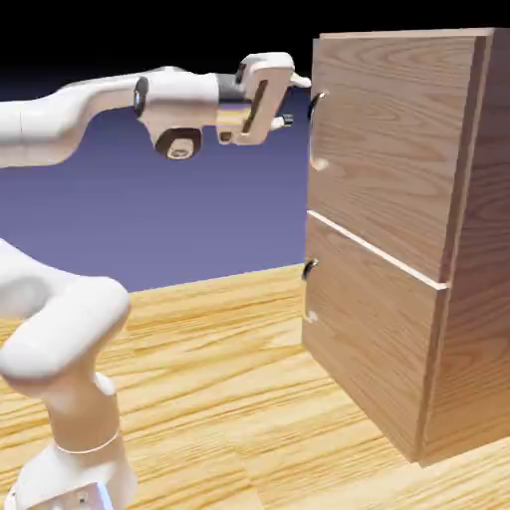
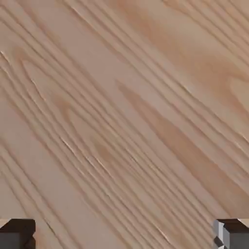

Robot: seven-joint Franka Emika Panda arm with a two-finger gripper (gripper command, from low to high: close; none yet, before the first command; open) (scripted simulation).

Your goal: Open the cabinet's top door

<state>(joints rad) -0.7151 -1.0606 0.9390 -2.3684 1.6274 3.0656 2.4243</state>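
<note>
The white robot arm (image 1: pixel 75 115) reaches toward the exterior view's right, its two-fingered claw (image 1: pixel 296 102) released, with the fingertips spread wide and nothing between them. The claw is near the upper handle (image 1: pixel 315 121), a curved dark metal one with a glossy shine, and appears to stand just apart from it.

That handle sits on the left edge of the top door (image 1: pixel 390 139), the taller wood-grain panel in the upper part of the tall, boxy light-brown cabinet (image 1: pixel 478 229). The cabinet stands on the pale yellow wooden tabletop (image 1: pixel 214 379) at the exterior view's right. The top door is closed, and a thin pale seam parts it from the shorter lower door (image 1: pixel 369 334), which has its own small curved handle (image 1: pixel 310 279).

In the hand view, wood with slanting grain fills the space beyond the dark fingertips (image 2: pixel 18 233).
</note>
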